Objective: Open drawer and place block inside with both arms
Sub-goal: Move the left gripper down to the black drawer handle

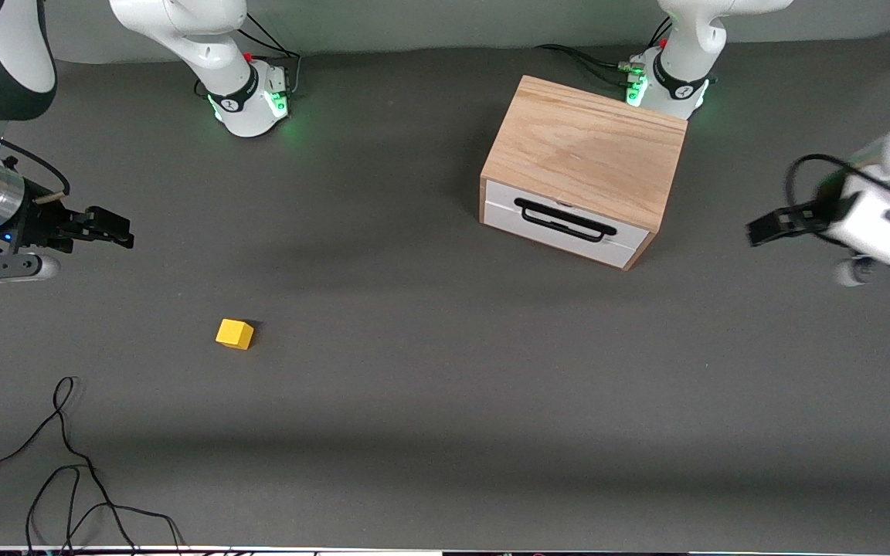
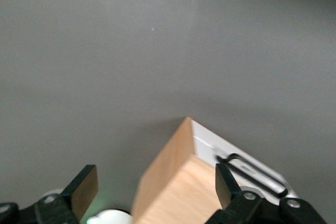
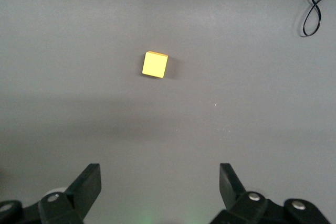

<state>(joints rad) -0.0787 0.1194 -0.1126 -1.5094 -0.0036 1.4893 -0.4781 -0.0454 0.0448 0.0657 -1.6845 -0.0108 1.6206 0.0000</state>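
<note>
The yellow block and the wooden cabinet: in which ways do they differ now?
The block is a small plain yellow cube; the cabinet is far larger, of light oak, with a white drawer shut in its front. The block lies toward the right arm's end of the table and nearer to the front camera; the cabinet stands toward the left arm's end. Both rest on the grey table, untouched.

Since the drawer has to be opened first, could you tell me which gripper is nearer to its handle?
Left. The left gripper hangs open toward the left arm's end of the table, beside the cabinet and its handle; the right gripper is open at the right arm's end.
</note>
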